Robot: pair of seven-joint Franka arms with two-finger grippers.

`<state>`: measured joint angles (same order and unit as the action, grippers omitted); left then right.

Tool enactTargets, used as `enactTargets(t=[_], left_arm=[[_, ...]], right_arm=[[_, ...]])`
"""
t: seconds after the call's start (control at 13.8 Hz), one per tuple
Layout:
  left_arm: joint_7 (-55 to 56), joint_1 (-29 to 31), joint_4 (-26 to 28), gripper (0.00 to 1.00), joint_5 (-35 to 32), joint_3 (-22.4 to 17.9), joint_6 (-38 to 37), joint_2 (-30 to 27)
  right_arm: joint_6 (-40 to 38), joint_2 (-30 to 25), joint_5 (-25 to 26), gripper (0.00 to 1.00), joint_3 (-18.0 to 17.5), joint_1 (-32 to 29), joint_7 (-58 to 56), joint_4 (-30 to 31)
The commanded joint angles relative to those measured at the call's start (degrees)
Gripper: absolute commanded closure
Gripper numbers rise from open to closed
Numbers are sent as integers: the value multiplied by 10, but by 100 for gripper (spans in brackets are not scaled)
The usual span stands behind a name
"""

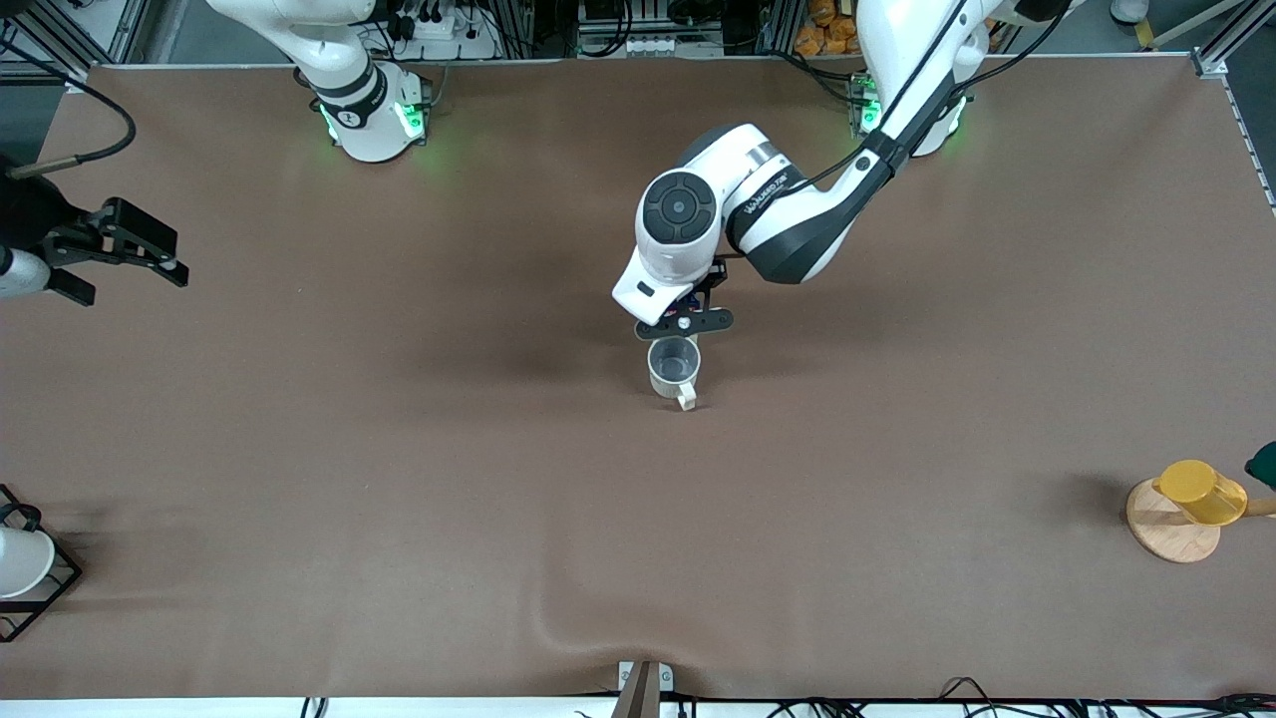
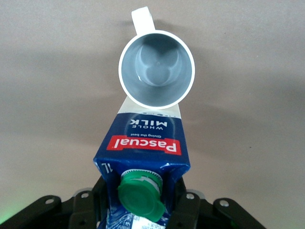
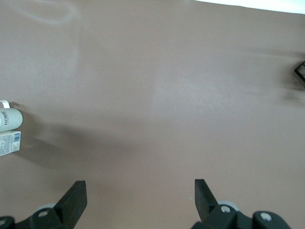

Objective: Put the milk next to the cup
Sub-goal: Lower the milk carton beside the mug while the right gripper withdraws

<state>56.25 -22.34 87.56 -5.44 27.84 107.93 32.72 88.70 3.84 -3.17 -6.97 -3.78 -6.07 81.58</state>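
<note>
The milk (image 2: 143, 143) is a dark-blue carton with a green cap (image 2: 140, 193) and a red label band. My left gripper (image 2: 143, 202) is shut on its top, one finger on each side. Its lower end sits close against the cup (image 2: 156, 69), a cream-white mug with a grey inside, on the side away from the handle. In the front view the left gripper (image 1: 684, 321) covers the carton, and the cup (image 1: 674, 367) stands mid-table. The right wrist view shows the cup (image 3: 9, 119) and the milk's white-grey end (image 3: 9, 143) side by side. My right gripper (image 3: 140, 191) waits open over bare table at the right arm's end (image 1: 120, 264).
A yellow cup (image 1: 1201, 492) leans on a wooden disc (image 1: 1174, 538) at the left arm's end, near the front camera. A white cup in a black wire rack (image 1: 40, 598) stands at the right arm's end, also near the camera. The brown cloth is wrinkled at the front edge (image 1: 558, 623).
</note>
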Motion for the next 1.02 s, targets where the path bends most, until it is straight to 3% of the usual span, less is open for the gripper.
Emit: enactTargets(t=[0.0,0.15,0.29,0.36,0.58,0.94], left_arm=[[-13,-2,-22,45,-14,-5,-2,11],[-14,-2,-23,38,-14,-5,-2,15],[-14,-2,-23,4,-14,-5,0,16],[-14,-1,-23,0,-14,-5,3,18],[-4,-5,-34,0,-13,-5,0,11],[12,2,-35,0,-6,-1,-51,-89]], right_arm=[[37,-53,5,0,6,-1,2,83],[80,-80,6,0,6,0,2,132],[86,-78,9,0,6,-1,2,128],[85,-76,28,0,4,-4,3,119],[79,-72,55,0,1,-4,3,110],[78,-72,55,0,2,-4,3,107]])
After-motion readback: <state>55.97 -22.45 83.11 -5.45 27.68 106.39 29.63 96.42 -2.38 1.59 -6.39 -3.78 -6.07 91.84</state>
